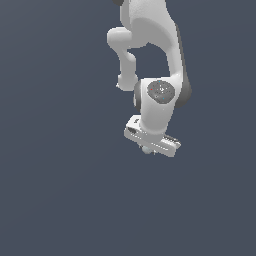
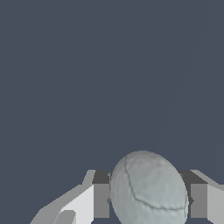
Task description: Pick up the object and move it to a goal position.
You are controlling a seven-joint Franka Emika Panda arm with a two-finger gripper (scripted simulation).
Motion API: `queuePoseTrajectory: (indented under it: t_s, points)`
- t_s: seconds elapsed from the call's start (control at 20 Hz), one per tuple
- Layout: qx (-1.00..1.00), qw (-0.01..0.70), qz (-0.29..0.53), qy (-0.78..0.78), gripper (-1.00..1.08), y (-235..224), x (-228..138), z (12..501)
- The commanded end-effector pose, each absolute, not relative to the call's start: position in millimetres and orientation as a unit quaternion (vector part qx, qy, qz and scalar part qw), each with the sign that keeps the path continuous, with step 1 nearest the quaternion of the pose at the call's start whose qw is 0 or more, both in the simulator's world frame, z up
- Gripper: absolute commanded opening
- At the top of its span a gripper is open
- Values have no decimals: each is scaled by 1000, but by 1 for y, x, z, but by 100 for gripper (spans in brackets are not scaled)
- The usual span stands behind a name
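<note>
Open dark grey-blue space surrounds the arm [image 1: 155, 60] on every side in both views. The only thing filling the gap between the jaws is the ball [image 2: 148, 190], pressed against both finger pads [image 2: 101, 200].

Ball [image 1: 146, 149] mostly hidden under the hand [image 1: 151, 148] — fingertips unseen; arm [image 1: 150, 30] cut off at frame edge

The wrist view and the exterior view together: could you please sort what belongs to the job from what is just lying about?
Part of the job:
- ball, held between the claw's fingers
- claw

Just lying about:
- nothing else visible; plain dark ground only
</note>
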State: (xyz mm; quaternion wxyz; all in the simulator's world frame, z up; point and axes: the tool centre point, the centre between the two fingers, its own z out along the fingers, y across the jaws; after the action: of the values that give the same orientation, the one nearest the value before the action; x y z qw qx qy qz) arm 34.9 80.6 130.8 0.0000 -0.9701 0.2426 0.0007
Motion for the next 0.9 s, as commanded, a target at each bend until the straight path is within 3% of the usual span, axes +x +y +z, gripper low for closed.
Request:
queuePoseTrajectory:
  t_s: [0.0, 0.85]
  points:
    - [-970, 0, 0, 242, -100, 94, 24, 156]
    - [-970, -1, 0, 243, -100, 181, -38, 317]
